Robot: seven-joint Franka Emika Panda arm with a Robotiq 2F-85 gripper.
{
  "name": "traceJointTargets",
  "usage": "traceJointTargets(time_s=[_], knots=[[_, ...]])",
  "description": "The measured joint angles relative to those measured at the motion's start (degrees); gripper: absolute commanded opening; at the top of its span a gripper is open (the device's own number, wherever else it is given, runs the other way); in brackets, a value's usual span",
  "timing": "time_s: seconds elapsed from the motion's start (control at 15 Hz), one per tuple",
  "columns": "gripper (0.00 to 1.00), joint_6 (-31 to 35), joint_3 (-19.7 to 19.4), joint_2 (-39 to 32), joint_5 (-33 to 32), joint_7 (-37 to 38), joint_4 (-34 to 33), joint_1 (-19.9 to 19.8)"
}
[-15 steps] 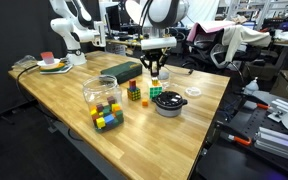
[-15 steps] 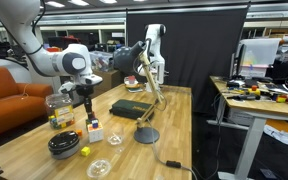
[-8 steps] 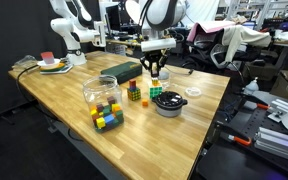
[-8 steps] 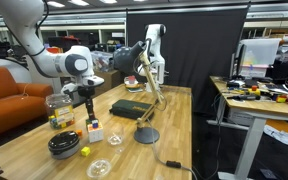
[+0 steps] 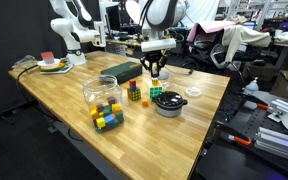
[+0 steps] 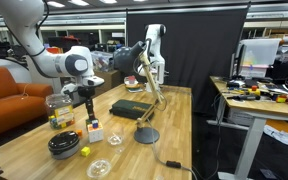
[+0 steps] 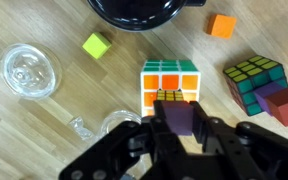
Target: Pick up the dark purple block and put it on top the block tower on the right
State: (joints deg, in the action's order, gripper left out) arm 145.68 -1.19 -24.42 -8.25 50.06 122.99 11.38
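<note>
In the wrist view my gripper (image 7: 174,125) is shut on the dark purple block (image 7: 174,112), one finger on each side of it. Straight below the block is the top of the block tower (image 7: 170,78), an orange and yellow faced cube with white edges. In both exterior views the gripper (image 5: 156,70) (image 6: 91,108) hangs just above the slim tower (image 5: 154,92) (image 6: 94,130) on the wooden table. I cannot tell whether the block touches the tower's top.
A slightly taller stack of dark green and red cubes (image 7: 259,85) (image 5: 134,92) stands beside the tower. A black bowl (image 5: 169,103) (image 7: 144,8), a clear lid (image 7: 29,70), loose orange (image 7: 221,26) and yellow-green (image 7: 96,45) cubes and a jar of cubes (image 5: 104,102) are nearby.
</note>
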Motion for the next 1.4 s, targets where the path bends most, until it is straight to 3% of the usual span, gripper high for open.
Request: traceJointTargets(time_s=[0.53, 0.93, 1.4], knots=[[0.07, 0.08, -0.49, -0.09, 1.18, 0.00, -0.02, -0.09], [0.07, 0.39, -0.30, -0.60, 8.80, -2.88, -0.34, -0.64], [0.07, 0.38, -1.47, -2.49, 8.99, -3.90, -2.25, -1.04]])
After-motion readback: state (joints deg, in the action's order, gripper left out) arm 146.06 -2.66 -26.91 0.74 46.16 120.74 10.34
